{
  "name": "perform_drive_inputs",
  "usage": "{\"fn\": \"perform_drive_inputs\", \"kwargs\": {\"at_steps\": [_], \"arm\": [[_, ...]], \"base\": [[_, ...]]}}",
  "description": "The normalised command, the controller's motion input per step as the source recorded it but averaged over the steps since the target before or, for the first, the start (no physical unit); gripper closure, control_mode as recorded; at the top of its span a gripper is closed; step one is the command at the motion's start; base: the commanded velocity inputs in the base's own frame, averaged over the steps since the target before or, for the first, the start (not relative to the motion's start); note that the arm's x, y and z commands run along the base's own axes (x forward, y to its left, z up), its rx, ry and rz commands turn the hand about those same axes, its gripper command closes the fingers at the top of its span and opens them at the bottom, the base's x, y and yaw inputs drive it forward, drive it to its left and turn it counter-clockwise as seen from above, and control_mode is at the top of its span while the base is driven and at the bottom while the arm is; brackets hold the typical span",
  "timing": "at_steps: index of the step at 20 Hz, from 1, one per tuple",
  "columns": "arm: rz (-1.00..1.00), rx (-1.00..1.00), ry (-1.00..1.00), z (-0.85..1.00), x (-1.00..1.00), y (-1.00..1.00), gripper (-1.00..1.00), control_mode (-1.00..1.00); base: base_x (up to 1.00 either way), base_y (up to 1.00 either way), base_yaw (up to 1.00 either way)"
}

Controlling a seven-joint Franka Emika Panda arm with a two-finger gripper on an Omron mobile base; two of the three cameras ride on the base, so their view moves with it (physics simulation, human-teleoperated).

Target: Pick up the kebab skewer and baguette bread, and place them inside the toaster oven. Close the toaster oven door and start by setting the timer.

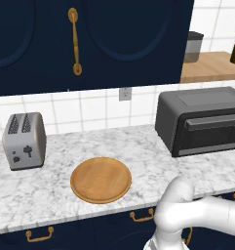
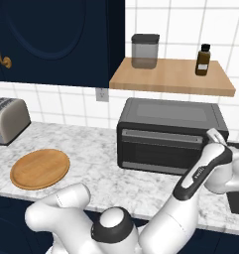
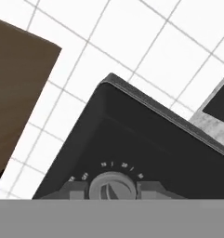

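The toaster oven [image 1: 202,122] [image 2: 170,134] stands at the right of the marble counter. The toaster oven door [image 1: 209,134] [image 2: 160,149] is closed, and nothing can be made out through its dark glass. In the hand view my gripper [image 3: 111,189] is shut on the round timer knob [image 3: 111,183] on the oven's dark control panel [image 3: 146,144], one fingertip on each side of it. My arm [image 2: 203,171] reaches up to the oven's right front end. The kebab skewer and the baguette bread are out of view.
A round wooden board [image 1: 101,179] [image 2: 40,168] lies at the counter's front and a silver two-slot toaster [image 1: 24,140] [image 2: 7,119] stands at the left. Above the oven a wooden shelf [image 2: 170,77] carries a canister [image 2: 145,50] and a brown bottle [image 2: 203,59].
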Motion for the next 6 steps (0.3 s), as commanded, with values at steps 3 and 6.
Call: {"fn": "perform_drive_inputs", "kwargs": {"at_steps": [3, 6], "arm": [[0.0, 0.16, 0.0, -0.01, 0.0, 0.0, 1.0, -1.0], [0.0, 0.15, 0.0, -0.05, 0.0, 0.0, 1.0, -1.0]], "base": [[0.0, 0.0, 0.0], [0.0, 0.0, 0.0]]}}
